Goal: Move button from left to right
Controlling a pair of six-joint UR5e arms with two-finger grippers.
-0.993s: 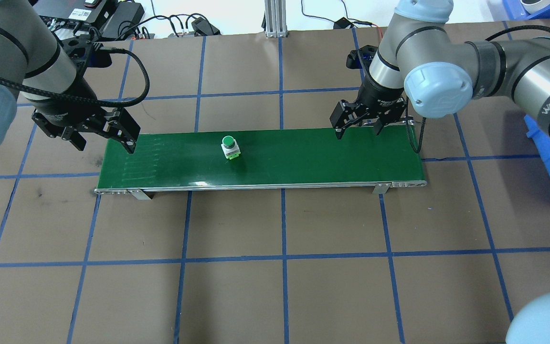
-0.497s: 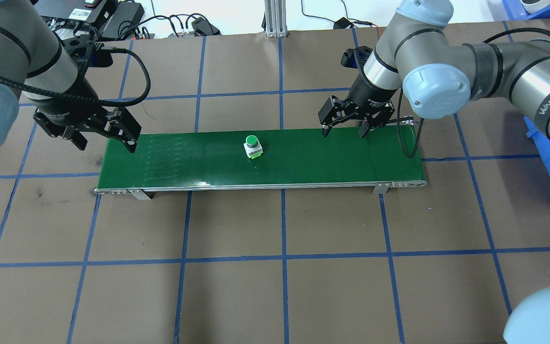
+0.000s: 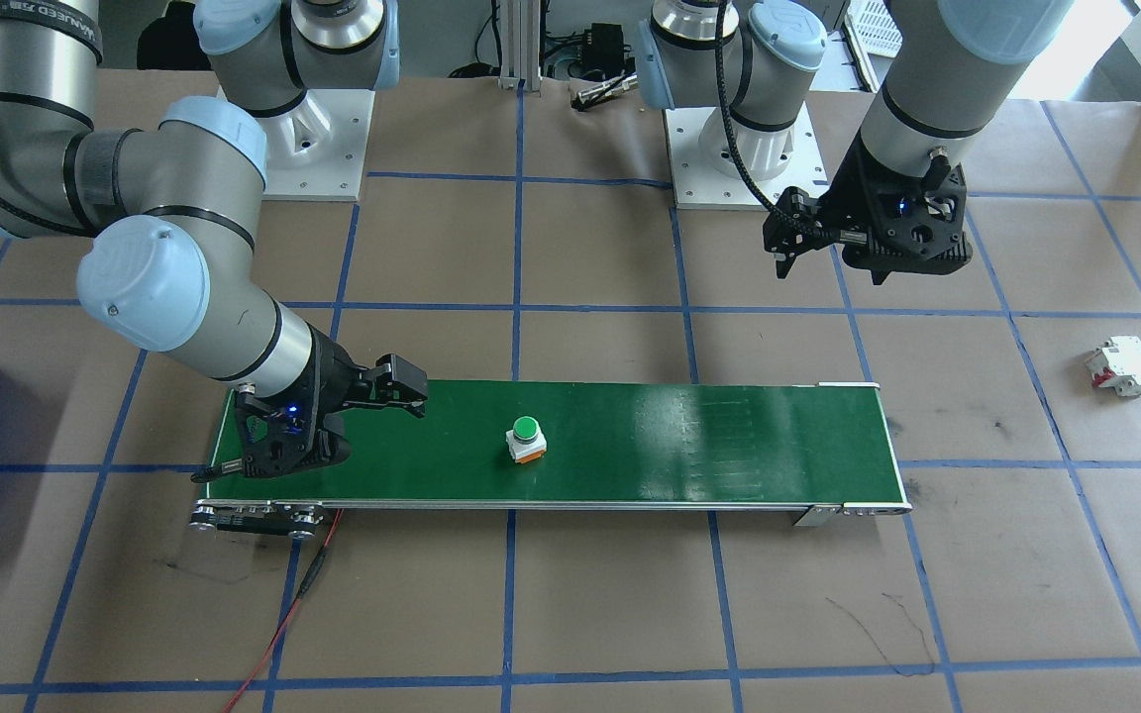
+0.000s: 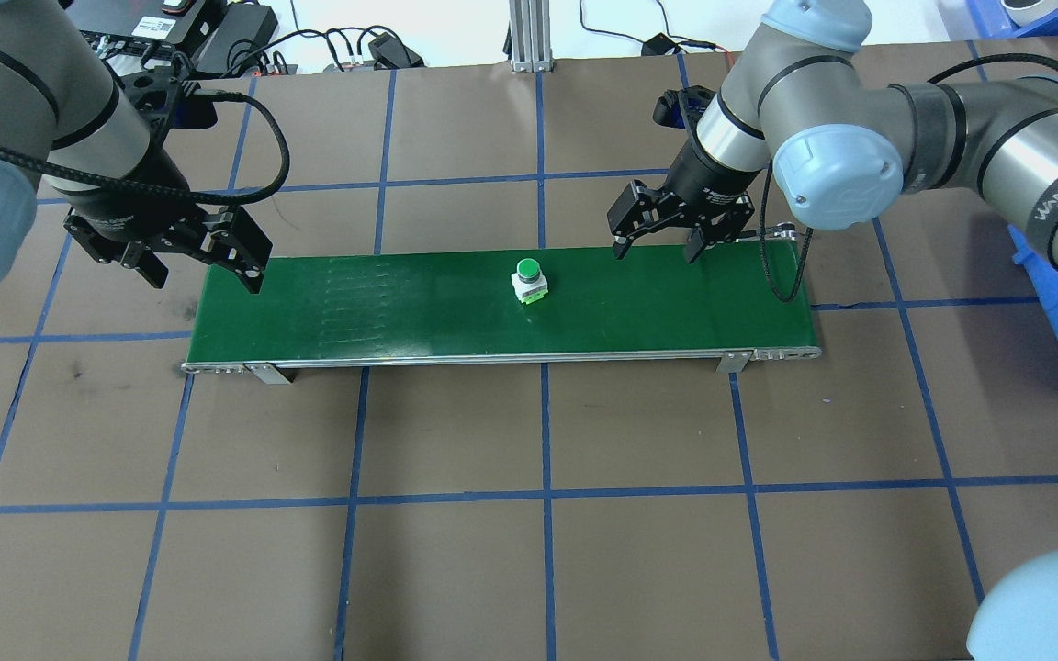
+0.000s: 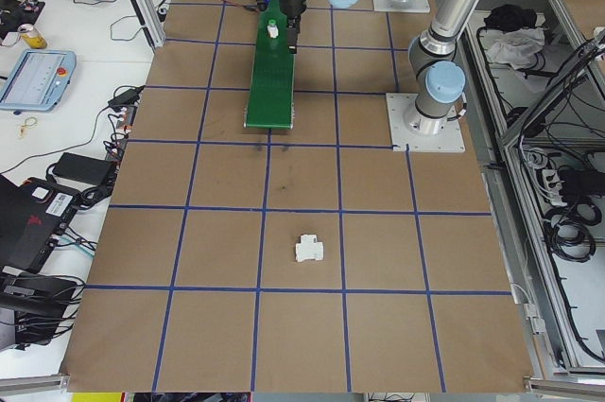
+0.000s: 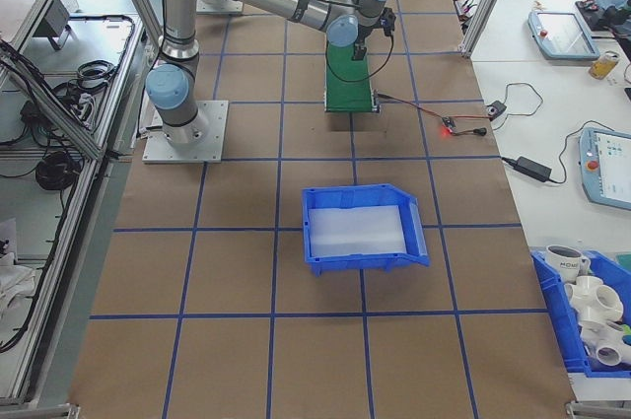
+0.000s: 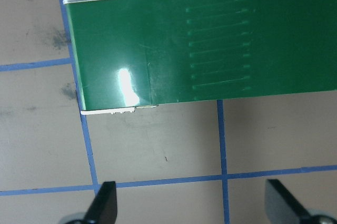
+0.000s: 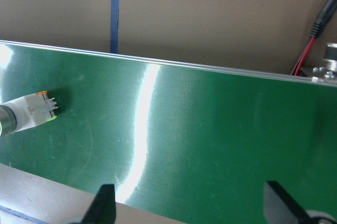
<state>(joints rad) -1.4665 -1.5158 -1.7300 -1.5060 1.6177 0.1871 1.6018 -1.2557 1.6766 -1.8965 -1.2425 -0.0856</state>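
The button (image 4: pixel 529 278), a green cap on a white body, stands upright near the middle of the green conveyor belt (image 4: pixel 639 312). In the front-facing view the button (image 3: pixel 526 439) shows an orange base. My right gripper (image 4: pixel 656 252) hangs open over the belt's back edge, to the right of the button and apart from it. In the right wrist view the button (image 8: pixel 29 113) sits at the left edge, well outside the open right gripper (image 8: pixel 189 205). My left gripper (image 4: pixel 208 271) is open and empty above the belt's left end; the left wrist view shows bare belt beyond the left gripper (image 7: pixel 192 208).
A white breaker with red marks (image 3: pixel 1123 366) lies on the brown table beyond the belt's left end. A blue bin (image 6: pixel 360 232) stands on the robot's right side. A red cable (image 3: pixel 283 614) trails from the belt's right end. Cables and boxes line the table's far edge.
The button has travelled rightward along the belt, from left of centre to about the middle. My right gripper has shifted left, toward the button. The left arm has stayed put.
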